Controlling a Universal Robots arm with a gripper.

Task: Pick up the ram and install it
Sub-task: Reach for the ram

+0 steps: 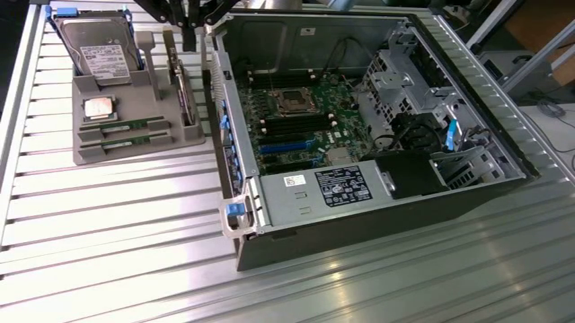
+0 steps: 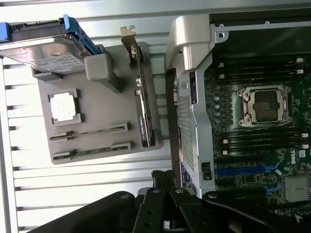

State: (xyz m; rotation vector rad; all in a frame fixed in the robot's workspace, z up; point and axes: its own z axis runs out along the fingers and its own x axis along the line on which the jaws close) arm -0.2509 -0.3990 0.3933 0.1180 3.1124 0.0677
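Two ram sticks lie slotted in the grey tray, upper left of the exterior view; the gripper hangs above, opening impossible to tell, nothing seen held. In the wrist view they rest near the processor chip; best approached squarely, mid-length.

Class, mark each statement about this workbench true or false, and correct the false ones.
1. Two ram sticks lie in the gray holder. True.
2. The motherboard's processor socket holds a chip. False: the socket is empty; the processor sits in the holder.
3. The hard drive stands on edge in the holder. True.
4. The gripper holds a ram stick. False: both sticks rest in the holder, apart from the gripper.
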